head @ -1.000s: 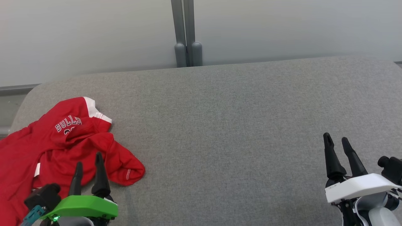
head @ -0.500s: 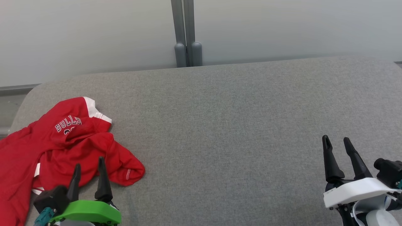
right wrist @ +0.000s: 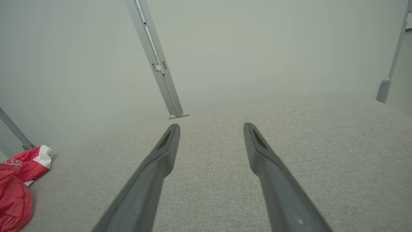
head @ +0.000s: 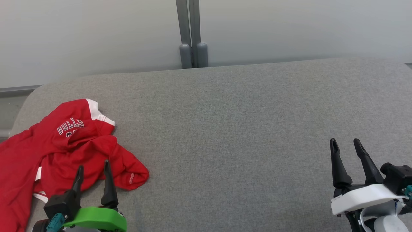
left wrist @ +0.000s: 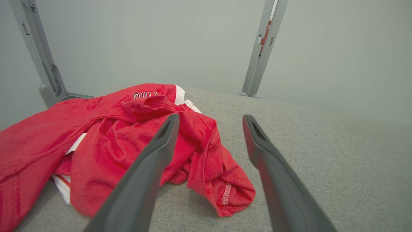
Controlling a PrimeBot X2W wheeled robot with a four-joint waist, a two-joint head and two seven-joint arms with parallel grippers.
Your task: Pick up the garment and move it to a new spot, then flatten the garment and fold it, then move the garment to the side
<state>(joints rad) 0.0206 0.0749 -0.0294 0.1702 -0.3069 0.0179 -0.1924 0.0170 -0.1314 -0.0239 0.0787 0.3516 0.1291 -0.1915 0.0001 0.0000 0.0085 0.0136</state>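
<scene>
**Item: red garment, first pick-up pending**

Left gripper (head: 93, 165): jaws wide, empty, poised at the garment's near edge.
Right gripper (head: 345, 140): jaws wide, empty, well apart from it.
Red garment (head: 64, 145): crumpled at the grey surface's (head: 225, 129) left end, possibly overhanging.
Handling: pinch a raised fold, several layers deep, then lift.

Grey fabric surface (head: 244, 129); pale wall (head: 80, 38) behind; 2 grey posts (head: 181, 25).

The garment (head: 64, 151), at nine o'clock, is soft matt red cloth. The surface (head: 225, 129) wears coarse grey woven fabric. The jaws of the left gripper (head: 93, 165) and right gripper (head: 345, 140) are smooth dark matt plastic.
</scene>
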